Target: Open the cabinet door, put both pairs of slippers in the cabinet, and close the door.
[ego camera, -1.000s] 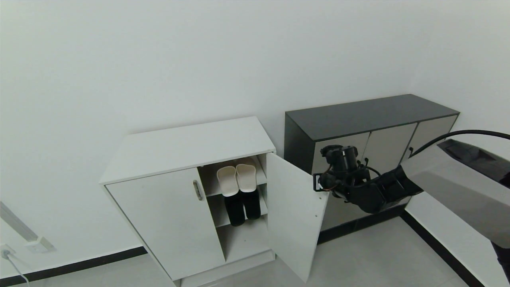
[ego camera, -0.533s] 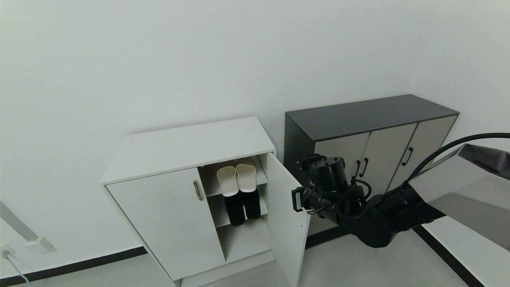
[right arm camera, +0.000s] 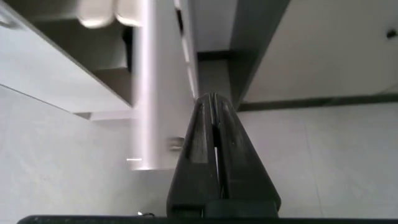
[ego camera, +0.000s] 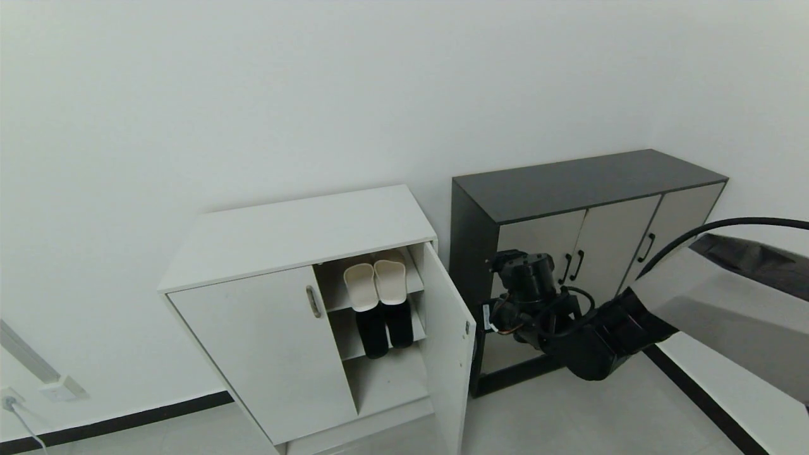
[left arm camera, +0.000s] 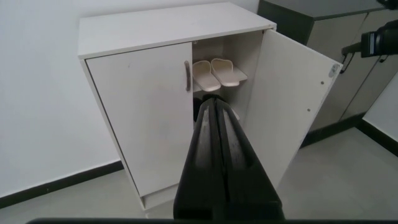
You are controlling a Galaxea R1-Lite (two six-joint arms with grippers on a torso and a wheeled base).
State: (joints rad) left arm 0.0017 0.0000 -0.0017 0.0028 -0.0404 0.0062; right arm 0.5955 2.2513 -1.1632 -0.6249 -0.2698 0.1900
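White cabinet (ego camera: 297,234) stands with its right door (ego camera: 445,328) swung roughly half open. Inside, white slippers (ego camera: 376,284) lie side by side on the upper shelf, with black slippers (ego camera: 385,332) directly beneath on the middle shelf

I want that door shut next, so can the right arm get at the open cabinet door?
Probably yes. The right gripper, shut, sits just beside the outer face of the open door, with nothing between them. The white slippers and black slippers lie on shelves inside, clear of the door's swing.
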